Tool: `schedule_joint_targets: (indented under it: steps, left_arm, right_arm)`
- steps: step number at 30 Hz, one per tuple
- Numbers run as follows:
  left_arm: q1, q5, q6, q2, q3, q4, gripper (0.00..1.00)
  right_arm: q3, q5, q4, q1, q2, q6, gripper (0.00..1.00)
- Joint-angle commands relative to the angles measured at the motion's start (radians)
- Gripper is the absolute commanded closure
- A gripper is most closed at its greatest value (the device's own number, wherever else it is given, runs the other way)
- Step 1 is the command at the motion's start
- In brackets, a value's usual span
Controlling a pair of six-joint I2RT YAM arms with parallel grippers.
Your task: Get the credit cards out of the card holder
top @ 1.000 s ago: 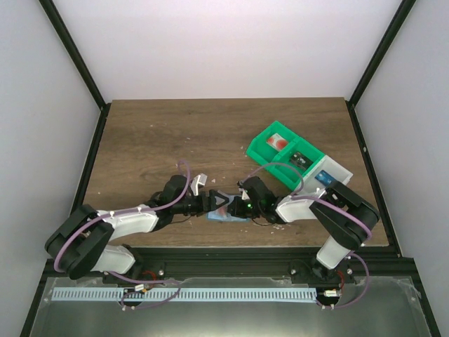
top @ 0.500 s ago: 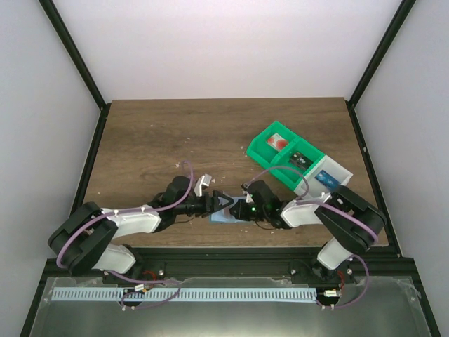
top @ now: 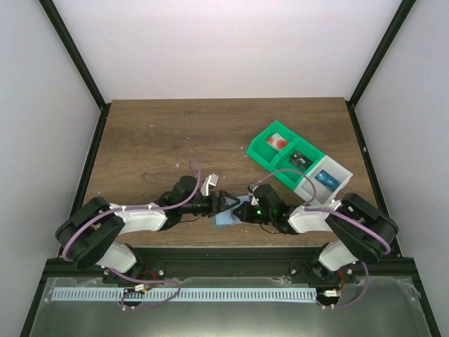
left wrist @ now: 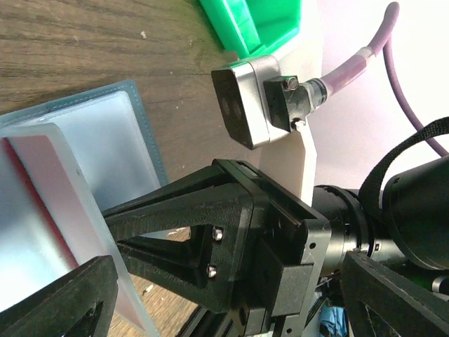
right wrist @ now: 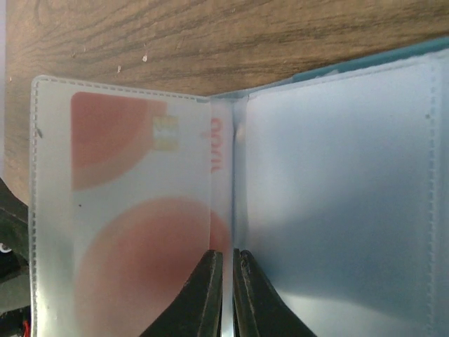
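The teal-blue card holder (top: pixel 226 219) lies open near the table's front edge, between the two arms. In the right wrist view its left pocket holds a credit card (right wrist: pixel 119 210) with red round marks; the card's edge sticks out toward the fold, and the right half (right wrist: pixel 337 175) shows no card. My right gripper (right wrist: pixel 226 295) has its fingertips pinched on that thin protruding edge. My left gripper (left wrist: pixel 228 260) stands wide open, facing the right gripper (top: pixel 240 208). The card-bearing half (left wrist: pixel 56 210) rises beside its left finger.
A green and white compartment bin (top: pixel 295 163) with small items stands at the back right, and its green corner (left wrist: pixel 259 21) shows in the left wrist view. The right wrist's camera housing (left wrist: pixel 245 105) sits close in front of the left gripper. The table's front edge lies just in front of the card holder.
Both wrists have edged slightly right, staying tip to tip over the card holder. The right elbow has swung outward to the right.
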Motion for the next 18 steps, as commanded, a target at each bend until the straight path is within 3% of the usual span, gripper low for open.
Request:
schedule_joint_targets:
  steps: [1,8,18]
  left_arm:
    - [-0.019,-0.010,-0.003,0.031,0.041,0.043,0.11]
    - [-0.027,-0.023,0.002,0.048,0.067,0.036,0.11]
    - [-0.028,-0.016,0.004,0.086,0.089,0.042,0.11]
  right_arm:
    - [-0.007,0.032,-0.003,0.006,-0.022,0.001,0.93]
    - [-0.020,0.027,0.010,0.005,-0.027,0.013,0.94]
    - [-0.059,0.210,-0.192,0.005,-0.300,0.024,0.88]
